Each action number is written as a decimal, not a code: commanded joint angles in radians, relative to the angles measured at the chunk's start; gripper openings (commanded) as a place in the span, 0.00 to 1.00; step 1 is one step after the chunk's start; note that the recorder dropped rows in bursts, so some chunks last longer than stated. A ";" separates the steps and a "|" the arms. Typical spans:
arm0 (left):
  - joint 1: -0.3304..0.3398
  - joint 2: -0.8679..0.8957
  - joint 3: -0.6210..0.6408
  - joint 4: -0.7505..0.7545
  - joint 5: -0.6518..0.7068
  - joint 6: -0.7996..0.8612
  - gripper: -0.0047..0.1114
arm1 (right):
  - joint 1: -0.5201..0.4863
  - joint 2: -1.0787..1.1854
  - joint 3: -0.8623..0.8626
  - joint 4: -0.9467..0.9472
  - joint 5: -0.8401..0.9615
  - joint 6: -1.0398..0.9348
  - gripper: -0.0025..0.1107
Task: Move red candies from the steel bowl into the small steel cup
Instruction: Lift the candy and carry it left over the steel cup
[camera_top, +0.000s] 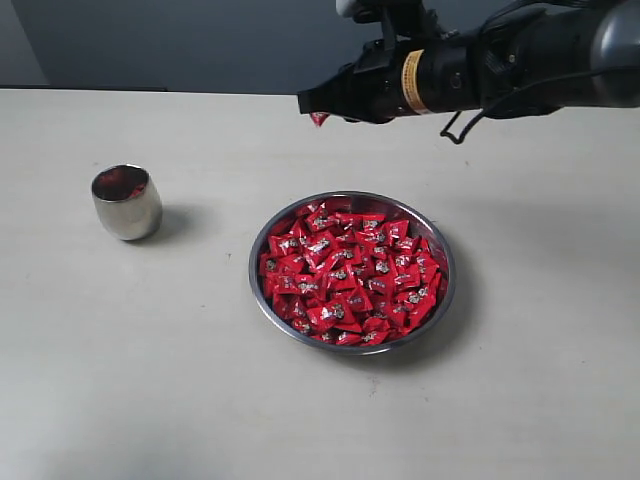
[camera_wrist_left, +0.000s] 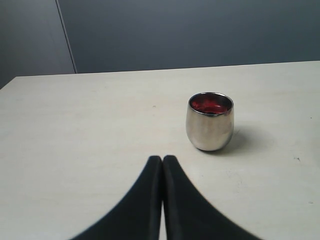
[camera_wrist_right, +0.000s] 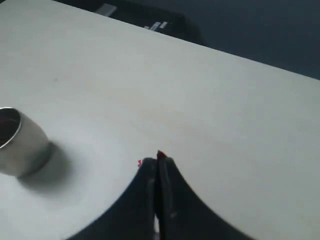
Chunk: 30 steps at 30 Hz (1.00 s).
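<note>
While aloft, candy (camera_top: 319, 118) (red) in claw (camera_top: 306, 102).

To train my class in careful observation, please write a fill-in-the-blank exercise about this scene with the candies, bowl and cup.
1. The right hand is shut on one red ____.
2. In the exterior view, the small steel cup stands to the ____ of the steel bowl.
3. The left hand is shut and holds ____.
Missing words: candy; left; nothing.
</note>
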<state>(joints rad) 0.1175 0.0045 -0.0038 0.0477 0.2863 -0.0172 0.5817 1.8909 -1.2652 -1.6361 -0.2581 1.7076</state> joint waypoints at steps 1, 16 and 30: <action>0.001 -0.004 0.004 -0.002 -0.002 -0.002 0.04 | -0.001 0.100 -0.113 0.042 -0.094 -0.008 0.01; 0.001 -0.004 0.004 -0.002 -0.002 -0.002 0.04 | 0.145 0.385 -0.538 0.005 -0.177 0.019 0.01; 0.001 -0.004 0.004 -0.002 -0.002 -0.002 0.04 | 0.240 0.550 -0.755 -0.042 -0.224 0.060 0.01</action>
<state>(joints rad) 0.1175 0.0045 -0.0038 0.0477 0.2863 -0.0172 0.8081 2.4291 -1.9988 -1.6575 -0.4819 1.7581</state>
